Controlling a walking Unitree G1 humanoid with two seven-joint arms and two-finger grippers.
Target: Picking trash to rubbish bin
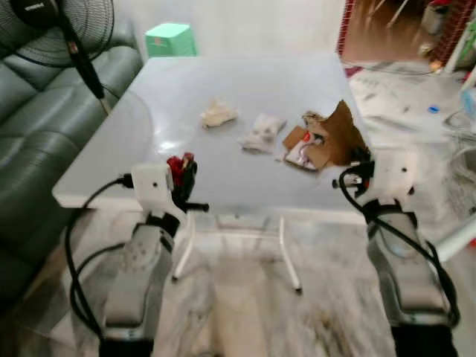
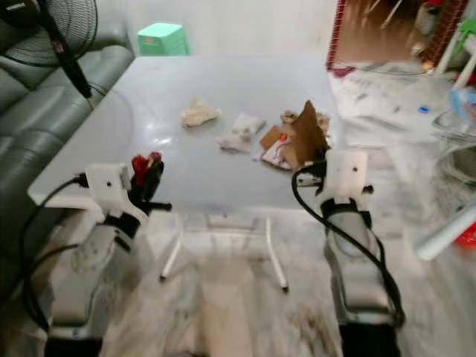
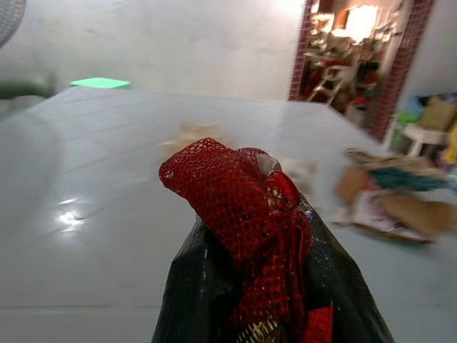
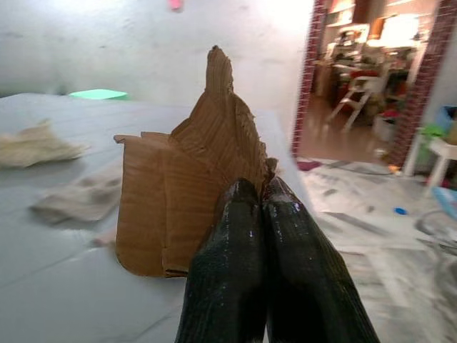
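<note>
1. the left gripper (image 1: 183, 172) is clamping a red mesh scrap (image 3: 239, 214) at the near edge of the white table (image 1: 223, 82).
2. the right gripper (image 4: 265, 207) is pinching a torn cardboard piece (image 4: 187, 193), lifting it upright by the table's right edge.
3. crumpled tissues (image 1: 218, 113) and a wrapper pile (image 1: 306, 149) are lying mid-table.
4. both grippers look loaded; i judge carrying to the bin comes next, though i am not spotting a bin.
</note>
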